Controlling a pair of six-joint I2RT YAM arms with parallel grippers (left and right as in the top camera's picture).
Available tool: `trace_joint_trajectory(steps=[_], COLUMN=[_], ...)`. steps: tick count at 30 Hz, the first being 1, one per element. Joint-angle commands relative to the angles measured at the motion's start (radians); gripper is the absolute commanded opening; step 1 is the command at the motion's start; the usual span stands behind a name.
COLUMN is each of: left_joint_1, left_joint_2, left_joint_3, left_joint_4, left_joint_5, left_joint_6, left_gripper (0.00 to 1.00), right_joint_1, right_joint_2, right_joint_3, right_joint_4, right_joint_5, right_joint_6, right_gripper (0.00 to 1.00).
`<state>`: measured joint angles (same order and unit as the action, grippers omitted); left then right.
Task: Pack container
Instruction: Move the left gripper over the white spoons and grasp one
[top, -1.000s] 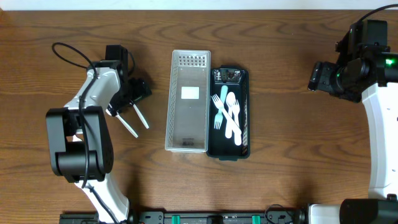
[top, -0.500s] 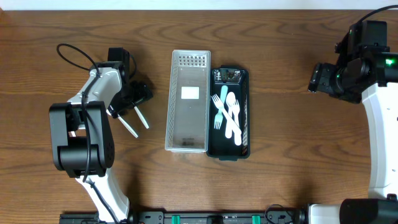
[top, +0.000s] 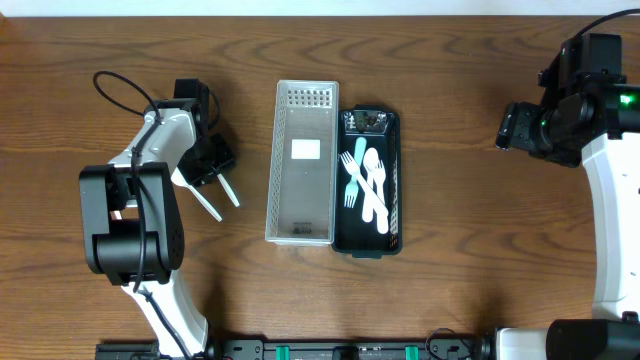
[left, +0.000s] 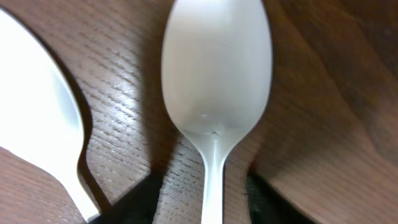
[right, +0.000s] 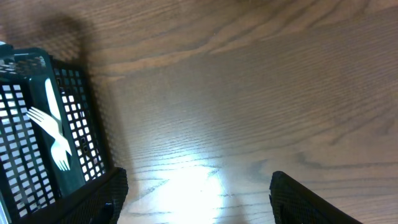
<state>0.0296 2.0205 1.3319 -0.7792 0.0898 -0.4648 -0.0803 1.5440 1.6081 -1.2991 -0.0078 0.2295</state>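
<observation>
Overhead view, left gripper (top: 212, 160) low over two white plastic spoons (top: 230, 190) on the brown wooden table (top: 450, 280), jaws apart astride one handle, translucent grey slotted plastic bin (top: 303, 200) at centre, touching a dark mesh basket (top: 360, 242) holding white and teal cutlery (top: 365, 185), right gripper (top: 508, 127) far right, spread wide and empty.

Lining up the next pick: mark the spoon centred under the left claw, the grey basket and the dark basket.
spoon (left: 216, 62), left wrist view, centre of its bowl.
grey basket (top: 300, 200), overhead view, bare floor.
dark basket (top: 396, 170), overhead view, right rim.
</observation>
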Motion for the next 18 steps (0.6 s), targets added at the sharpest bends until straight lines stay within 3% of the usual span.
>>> trace_joint_trajectory(steps=[1,14,18], left_joint_1=[0.004,0.004,0.004], left_joint_2=[0.024,0.024,0.024], left_joint_3=[-0.006,-0.006,-0.006], left_joint_4=[-0.004,-0.005,-0.005], left_joint_5=[0.008,0.008,0.008], left_joint_6=[0.008,0.008,0.008], left_gripper=[0.38,0.19,0.08], right_joint_1=[-0.006,-0.006,-0.006], right_joint_2=[0.001,0.001,0.001], right_joint_3=[-0.008,-0.008,-0.008], right_joint_4=[-0.003,-0.006,-0.005], right_joint_5=[-0.004,-0.003,-0.003], right_joint_6=[-0.01,-0.01,-0.01], right_gripper=[0.76,0.76,0.76])
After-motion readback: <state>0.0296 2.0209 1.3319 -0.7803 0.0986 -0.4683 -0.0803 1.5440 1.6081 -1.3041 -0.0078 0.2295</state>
